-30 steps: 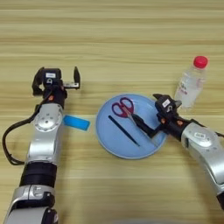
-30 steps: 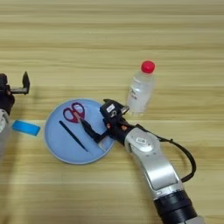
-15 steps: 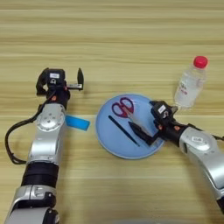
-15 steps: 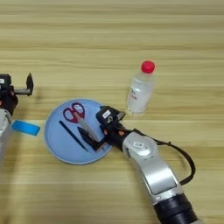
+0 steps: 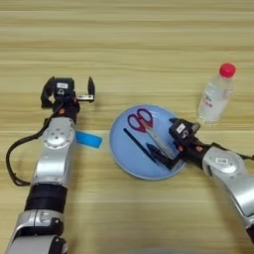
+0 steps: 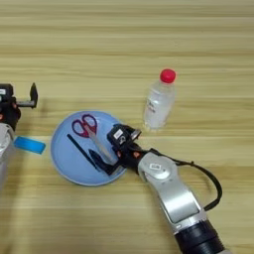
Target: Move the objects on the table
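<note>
The scissors (image 5: 146, 126) lie on the blue plate (image 5: 119, 149); the right gripper (image 5: 161, 153), fingers apart, reaches over them. Bottle (image 5: 214, 95) stands right of the plate, blue strip (image 5: 88, 139) left, near the spread-open left gripper (image 5: 68, 89).

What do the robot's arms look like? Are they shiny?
Yes. Both arms have smooth silver-grey shells with black joints. The left gripper and right gripper each have two black fingers. A black cable loops beside the left arm, another beside the right. Small red-orange marks sit near the wrists.
</note>
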You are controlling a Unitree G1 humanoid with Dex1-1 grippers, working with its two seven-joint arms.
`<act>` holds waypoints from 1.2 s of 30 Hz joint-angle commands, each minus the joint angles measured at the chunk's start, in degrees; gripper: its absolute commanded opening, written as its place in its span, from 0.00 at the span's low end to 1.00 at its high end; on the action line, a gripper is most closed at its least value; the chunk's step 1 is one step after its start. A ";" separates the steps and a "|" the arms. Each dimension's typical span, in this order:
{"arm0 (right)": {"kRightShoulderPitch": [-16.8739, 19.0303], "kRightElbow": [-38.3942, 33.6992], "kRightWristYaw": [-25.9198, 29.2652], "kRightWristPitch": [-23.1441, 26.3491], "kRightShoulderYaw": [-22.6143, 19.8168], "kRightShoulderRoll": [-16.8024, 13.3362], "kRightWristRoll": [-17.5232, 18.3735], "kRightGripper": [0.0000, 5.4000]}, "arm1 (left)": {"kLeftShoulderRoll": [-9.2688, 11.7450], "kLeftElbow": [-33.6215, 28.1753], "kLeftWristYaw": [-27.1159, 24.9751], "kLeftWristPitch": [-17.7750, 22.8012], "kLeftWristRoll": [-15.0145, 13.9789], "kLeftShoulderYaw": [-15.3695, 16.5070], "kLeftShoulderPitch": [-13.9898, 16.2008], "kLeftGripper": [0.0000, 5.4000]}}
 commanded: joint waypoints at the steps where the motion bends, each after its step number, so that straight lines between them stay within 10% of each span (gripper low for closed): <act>1: -0.41 0.77 -0.03 0.63 -0.44 0.06 -0.17 0.99 | -0.20 0.68 0.12 -0.83 0.33 -0.43 -0.75 1.00; 36: 0.21 2.48 1.29 -2.34 3.55 -2.95 -7.21 0.97 | -1.66 1.21 0.43 -0.83 -0.17 0.00 -0.92 1.00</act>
